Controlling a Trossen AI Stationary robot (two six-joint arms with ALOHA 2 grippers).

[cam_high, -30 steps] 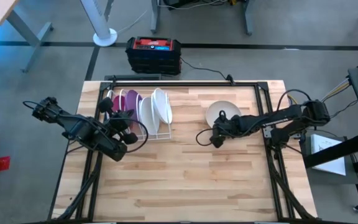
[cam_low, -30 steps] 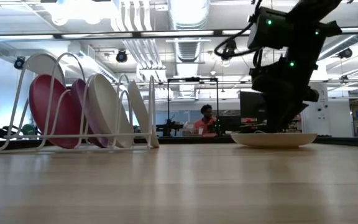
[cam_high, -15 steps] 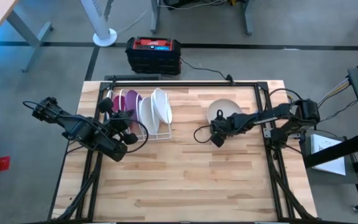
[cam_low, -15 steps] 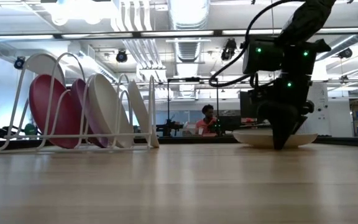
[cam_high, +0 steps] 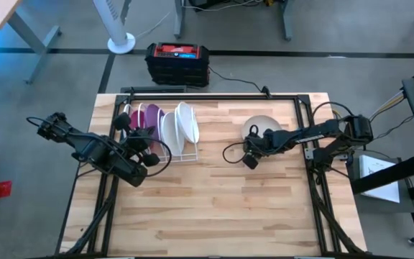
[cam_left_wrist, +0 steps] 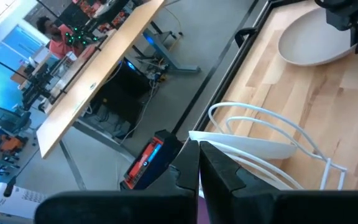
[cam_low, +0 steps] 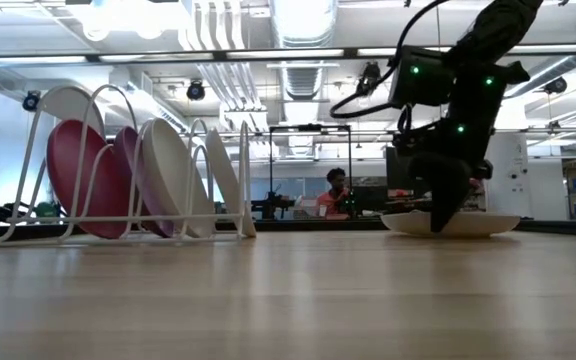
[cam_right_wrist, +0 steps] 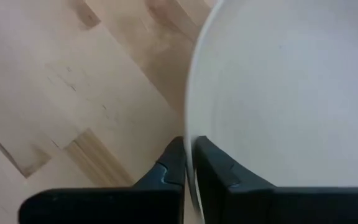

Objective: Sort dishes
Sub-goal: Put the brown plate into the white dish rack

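Item: white shallow bowl (cam_high: pixel 260 128), lying flat on the wooden counter (cam_high: pixel 214 208), well apart from the rack. Right gripper (cam_high: pixel 249 153) at its near rim; fingers (cam_right_wrist: pixel 173 163) almost closed, the thin rim pinched between them, a hold suited to lifting a low dish by its edge.

Item: white wire dish rack (cam_high: pixel 165 138), holding magenta plates (cam_low: pixel 83 180) and white plates (cam_high: pixel 185 122) upright on edge, grouped by colour.

Left gripper (cam_high: pixel 148 150) waits beside the rack, fingers (cam_left_wrist: pixel 213 171) closed, holding nothing.
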